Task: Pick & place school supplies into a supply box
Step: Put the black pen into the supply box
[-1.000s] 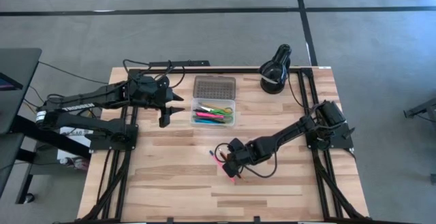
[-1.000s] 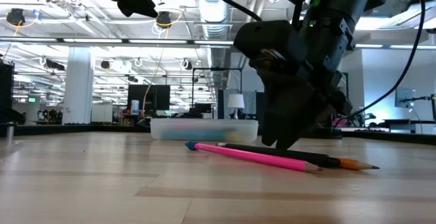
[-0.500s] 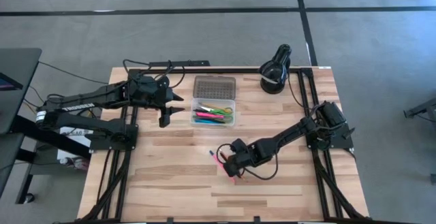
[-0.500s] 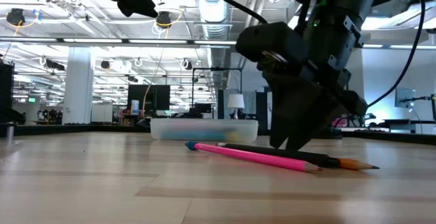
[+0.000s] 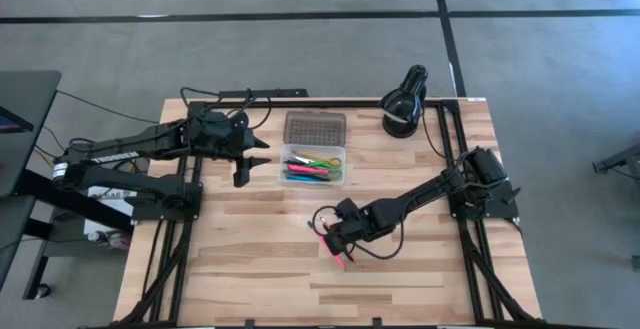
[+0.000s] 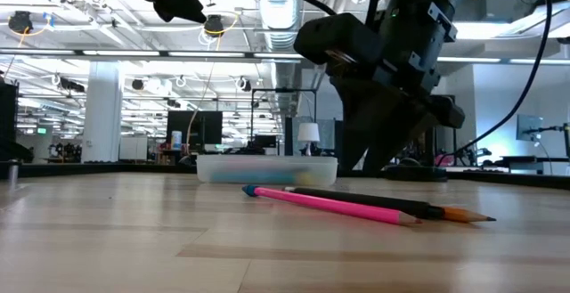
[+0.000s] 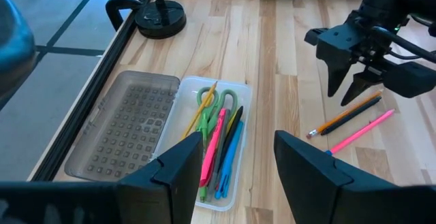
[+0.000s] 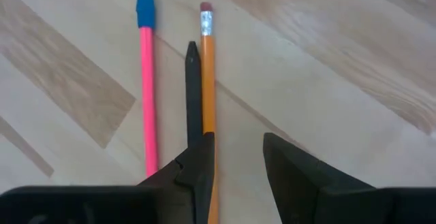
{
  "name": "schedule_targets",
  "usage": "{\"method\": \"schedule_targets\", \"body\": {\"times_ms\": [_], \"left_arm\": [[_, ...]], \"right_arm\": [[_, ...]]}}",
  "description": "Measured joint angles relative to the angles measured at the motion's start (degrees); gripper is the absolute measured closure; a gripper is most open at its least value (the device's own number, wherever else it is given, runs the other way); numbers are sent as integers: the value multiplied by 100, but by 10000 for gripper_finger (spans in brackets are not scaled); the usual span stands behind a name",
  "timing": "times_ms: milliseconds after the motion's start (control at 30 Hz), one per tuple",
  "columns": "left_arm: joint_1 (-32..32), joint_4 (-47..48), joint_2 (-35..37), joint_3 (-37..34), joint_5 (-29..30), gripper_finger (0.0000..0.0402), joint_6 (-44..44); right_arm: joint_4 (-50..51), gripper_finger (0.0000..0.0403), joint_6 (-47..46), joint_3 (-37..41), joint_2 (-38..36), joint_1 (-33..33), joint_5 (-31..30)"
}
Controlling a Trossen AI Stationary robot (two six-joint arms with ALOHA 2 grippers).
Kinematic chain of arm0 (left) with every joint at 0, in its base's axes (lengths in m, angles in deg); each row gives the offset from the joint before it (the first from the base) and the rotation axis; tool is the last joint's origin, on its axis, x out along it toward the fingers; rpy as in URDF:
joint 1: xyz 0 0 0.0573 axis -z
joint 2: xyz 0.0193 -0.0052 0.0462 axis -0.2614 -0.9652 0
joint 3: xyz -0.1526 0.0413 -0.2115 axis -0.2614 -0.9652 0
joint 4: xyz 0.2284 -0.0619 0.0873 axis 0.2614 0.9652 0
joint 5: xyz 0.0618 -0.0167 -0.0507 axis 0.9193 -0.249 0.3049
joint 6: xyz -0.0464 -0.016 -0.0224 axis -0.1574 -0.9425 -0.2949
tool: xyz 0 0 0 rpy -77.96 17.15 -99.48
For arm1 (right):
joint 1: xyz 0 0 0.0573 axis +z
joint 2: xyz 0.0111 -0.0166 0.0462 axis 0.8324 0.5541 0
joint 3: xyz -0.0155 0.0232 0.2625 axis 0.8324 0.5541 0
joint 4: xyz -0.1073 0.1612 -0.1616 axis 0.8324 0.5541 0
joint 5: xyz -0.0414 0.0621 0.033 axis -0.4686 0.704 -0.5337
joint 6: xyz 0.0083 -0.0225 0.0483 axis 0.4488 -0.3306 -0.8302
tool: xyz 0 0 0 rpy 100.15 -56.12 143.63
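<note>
Risen since before, the right hand [image 7: 352, 81], fingers apart and empty, hovers lower-centre over the orange pencil [image 8: 208, 81]; straddle it alone, avoiding the black pen [image 8: 193, 94].

Left pincer [image 5: 262, 159] held raised on an outstretched arm, fingers partly open; right pincer [image 5: 334, 248] pointed steeply down, fingers parted, grasping nothing.

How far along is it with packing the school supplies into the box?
Several supplies already lie in the open supply box. Nothing is in hand: the right gripper hovers open over a black pen and orange pencil, with a pink pencil alongside. Those three remain.
</note>
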Motion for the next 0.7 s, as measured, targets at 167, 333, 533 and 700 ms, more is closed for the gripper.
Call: {"method": "schedule_targets", "body": {"times_ms": [167,333,533,700], "left_arm": [[-1,0,0,1,0,224,2],[-1,0,0,0,0,224,4],[-1,-1,0,1,0,224,5],[-1,-2,0,1,1,224,7]], "right_arm": [[-89,285,32,2,0,1,36],[-229,285,120,2,0,1,48],[-307,285,163,2,0,1,8],[-437,285,169,-59,174,1,60]]}}
